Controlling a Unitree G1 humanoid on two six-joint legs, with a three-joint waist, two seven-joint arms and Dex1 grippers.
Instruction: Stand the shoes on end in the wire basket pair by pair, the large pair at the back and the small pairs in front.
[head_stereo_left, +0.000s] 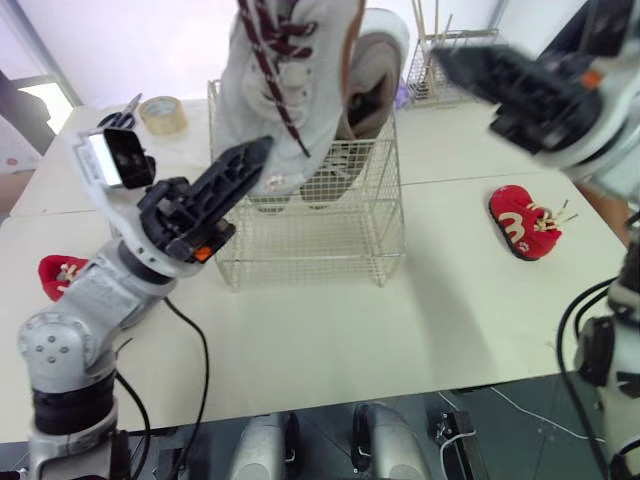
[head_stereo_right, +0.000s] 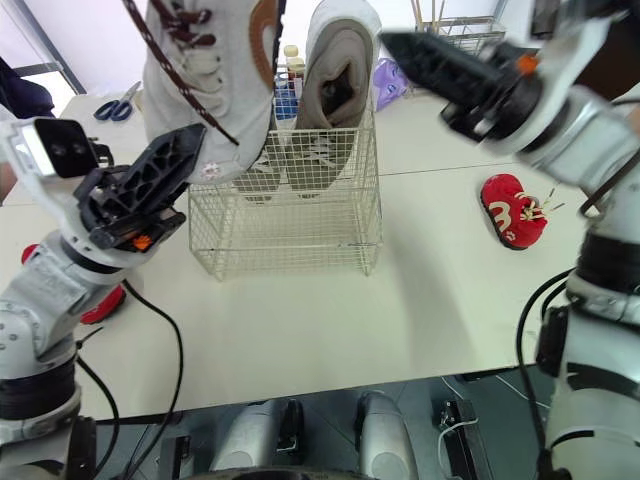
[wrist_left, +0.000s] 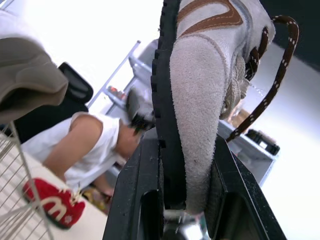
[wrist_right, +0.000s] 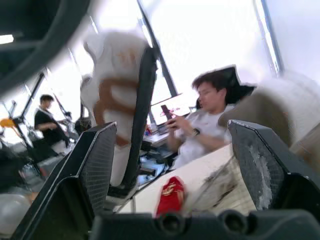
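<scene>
With left claw, clamping shoe across sole and upper, on end over basket to drop in front of large pair. Holding right claw apart, clear.

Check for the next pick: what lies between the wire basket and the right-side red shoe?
Just bare table between basket and red shoe, left eye view.

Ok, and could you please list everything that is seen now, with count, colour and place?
large shoes: 2, grey; both on end at the back of the wire basket
small shoes: 4, two red and two light grey; red ones on the table's right and left, one light grey held upright, the other on the table's left
wire basket: 1, pale, mid-table
tape roll: 1, beige, far left
scissors: 1, bluish handles, beside the tape roll
people: 2, background
left gripper: black, shut on a small light grey shoe
right gripper: black, open, raised
</scene>
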